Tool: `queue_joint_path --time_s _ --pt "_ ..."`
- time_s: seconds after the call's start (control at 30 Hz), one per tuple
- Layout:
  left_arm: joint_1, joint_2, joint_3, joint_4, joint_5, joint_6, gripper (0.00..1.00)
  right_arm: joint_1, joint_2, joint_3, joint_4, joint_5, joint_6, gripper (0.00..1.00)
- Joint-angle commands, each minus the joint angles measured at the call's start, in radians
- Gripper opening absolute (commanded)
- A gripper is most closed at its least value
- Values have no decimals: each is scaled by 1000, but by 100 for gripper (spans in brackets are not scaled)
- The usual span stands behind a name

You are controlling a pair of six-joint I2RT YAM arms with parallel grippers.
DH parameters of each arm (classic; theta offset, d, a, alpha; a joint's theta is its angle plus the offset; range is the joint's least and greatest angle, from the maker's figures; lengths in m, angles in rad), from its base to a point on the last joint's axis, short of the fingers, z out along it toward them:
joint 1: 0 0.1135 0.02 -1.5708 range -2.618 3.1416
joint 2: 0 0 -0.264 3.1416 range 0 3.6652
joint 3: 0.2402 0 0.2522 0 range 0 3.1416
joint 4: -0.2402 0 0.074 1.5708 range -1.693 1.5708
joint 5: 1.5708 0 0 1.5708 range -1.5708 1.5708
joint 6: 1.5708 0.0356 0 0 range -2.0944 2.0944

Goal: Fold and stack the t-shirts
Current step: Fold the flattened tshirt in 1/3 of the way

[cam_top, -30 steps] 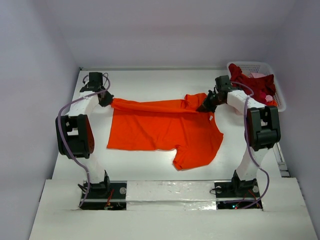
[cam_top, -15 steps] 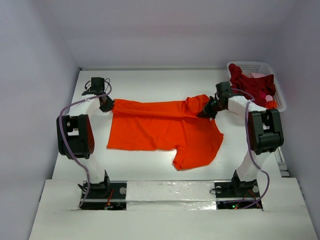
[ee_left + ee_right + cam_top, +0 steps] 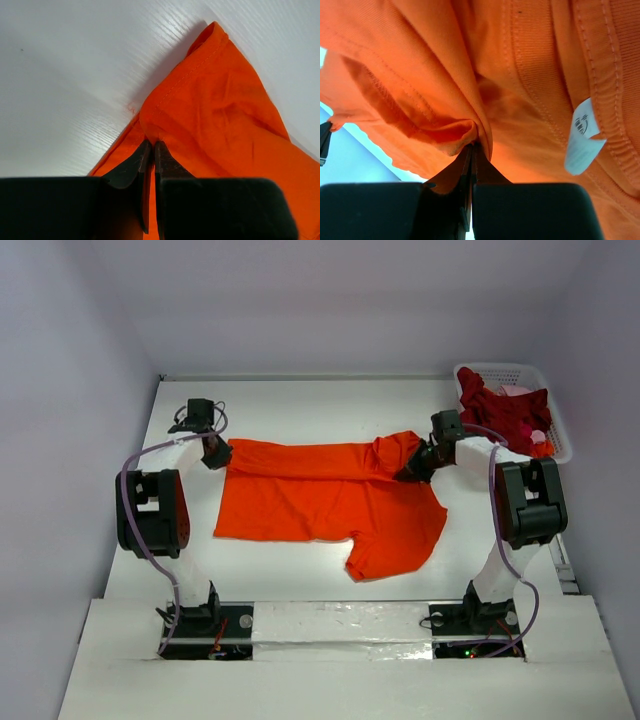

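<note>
the bright orange cotton t-shirt lies spread across the middle of the white table, its long side running left to right and 1 sleeve pointing toward the near edge. the left gripper is at the shirt's far-left corner. the right gripper is at its far-right end, by the collar.

in the left wrist view the 2 black fingers are pressed together on a hemmed corner of orange cloth. in the right wrist view the fingers are likewise clamped on a bunched fold, beside the small white neck label. the strip of cloth along the far edge, between the 2 grippers, looks doubled over.

this reads as the 1st lengthwise fold of the 1st shirt. the next move calls for both grippers to open and let go of the held edge together, now that it has been carried toward the near side and lowered.

the dark red and pale pink shirts sit heaped in the white plastic lattice basket at the far right, so stacking looks a long way off.
</note>
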Motion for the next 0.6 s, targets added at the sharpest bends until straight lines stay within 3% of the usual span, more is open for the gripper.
queue_joint_path --time_s 0.0,0.13,0.17,0.2,0.27,0.33,0.37,0.4,0.47,0.57 --pt "-18 -30 -19 -13 -21 -11 0 3 -22 -31 37 6 4 0" --pt "-18 -30 -37 -7 -25 -19 0 3 -27 -44 43 6 -2 0" --pt "-27 -30 -42 -8 -24 -19 0 3 -28 -47 43 6 -4 6" --pt "-27 -29 -45 -10 -25 -20 0 3 -31 -48 45 6 -4 20" --pt "-27 -27 -54 -17 -31 -22 5 3 -53 -62 50 18 4 35" --pt "-27 -35 -69 -19 -34 -28 17 3 -74 -79 57 38 12 56" --pt "-27 -38 -75 -20 -36 -28 22 3 -97 -83 57 49 13 61" --pt "-27 -44 -79 -19 -36 -30 33 3 -106 -85 54 64 13 71" --pt "-27 -53 -89 -24 -38 -31 43 3 -145 -88 45 107 15 76" --pt "-27 -88 -88 -33 -45 -36 58 3 -189 -77 37 162 13 74"
